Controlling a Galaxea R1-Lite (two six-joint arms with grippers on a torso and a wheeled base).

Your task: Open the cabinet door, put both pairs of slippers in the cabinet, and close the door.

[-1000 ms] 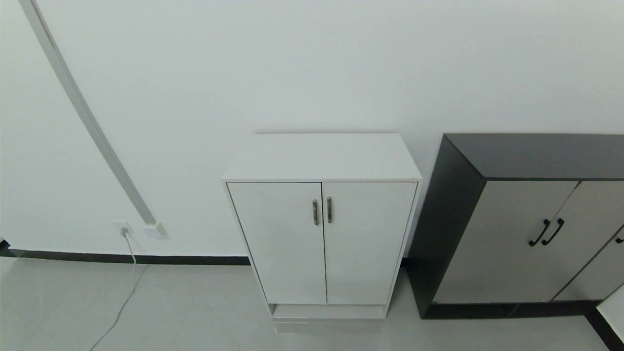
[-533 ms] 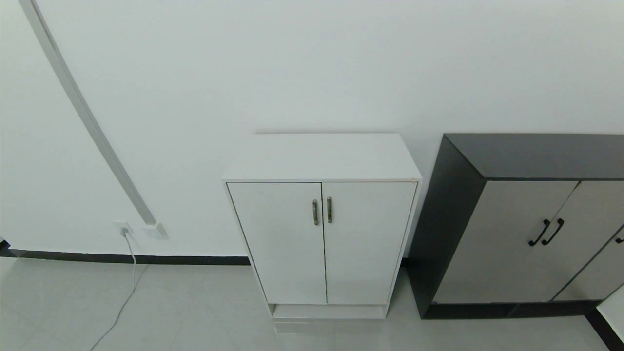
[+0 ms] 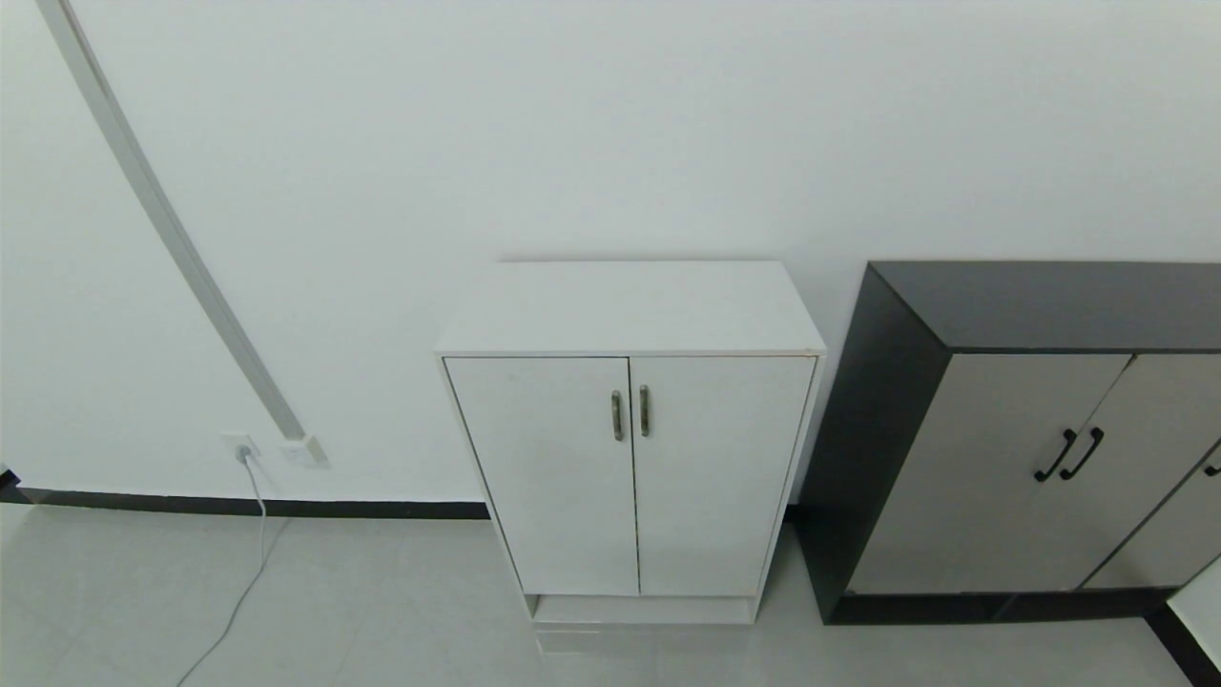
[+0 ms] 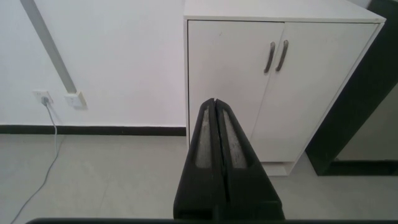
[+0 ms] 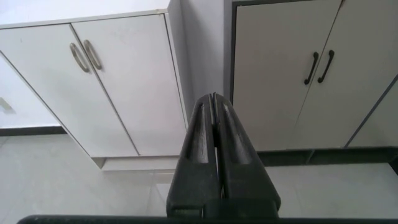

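Observation:
A white two-door cabinet (image 3: 630, 458) stands against the wall with both doors closed; two metal handles (image 3: 631, 413) sit side by side at the centre seam. The same cabinet (image 4: 273, 81) fills the upper part of the left wrist view, with my left gripper (image 4: 215, 102) shut and empty some way in front of it. In the right wrist view the white cabinet (image 5: 99, 87) is ahead of my right gripper (image 5: 214, 98), which is also shut with nothing in it.
A black cabinet with grey doors and black handles (image 3: 1011, 448) stands right beside the white one. A wall socket with a white cable (image 3: 250, 496) is at the left, under a slanted cable duct (image 3: 162, 219). Grey tiled floor (image 3: 362, 620) lies in front.

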